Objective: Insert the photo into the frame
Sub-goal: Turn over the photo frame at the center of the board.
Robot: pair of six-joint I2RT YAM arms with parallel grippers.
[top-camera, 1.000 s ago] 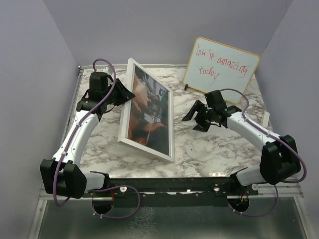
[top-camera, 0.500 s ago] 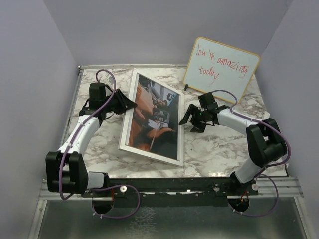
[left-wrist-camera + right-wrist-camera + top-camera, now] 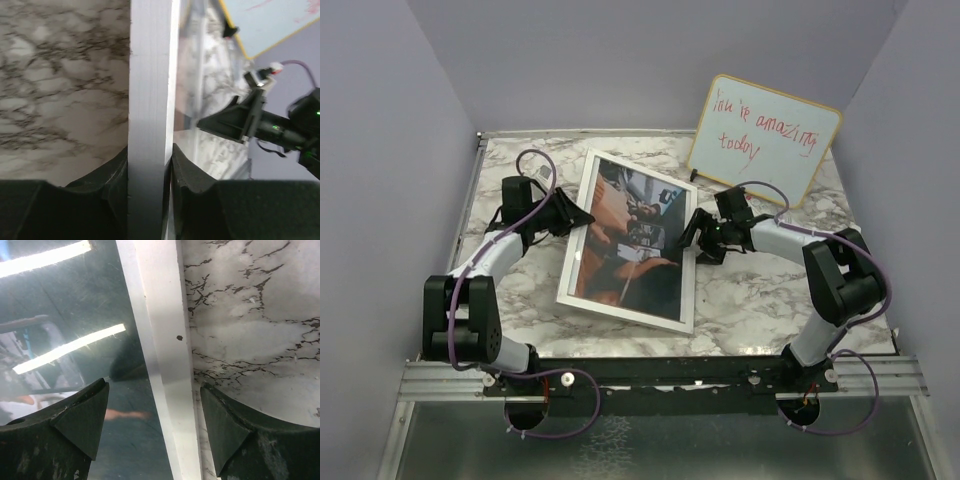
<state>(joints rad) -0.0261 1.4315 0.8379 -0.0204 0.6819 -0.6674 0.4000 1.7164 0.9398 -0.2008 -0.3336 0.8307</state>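
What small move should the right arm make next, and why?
Probably close the right gripper on the white rail of the frame. Its jaws stand open on either side of that rail, while the left gripper clamps the opposite rail, so a second grip would likely steady the frame.

The top view looks down from 6 o'clock over the whole table point(image 3: 750, 300). Both wrist views sit close on the frame point(image 3: 628, 243): left at its 9 o'clock side facing 3 o'clock, right above its 3 o'clock side.

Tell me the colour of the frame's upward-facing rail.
White; the rail of the frame shows clearest in the right wrist view.
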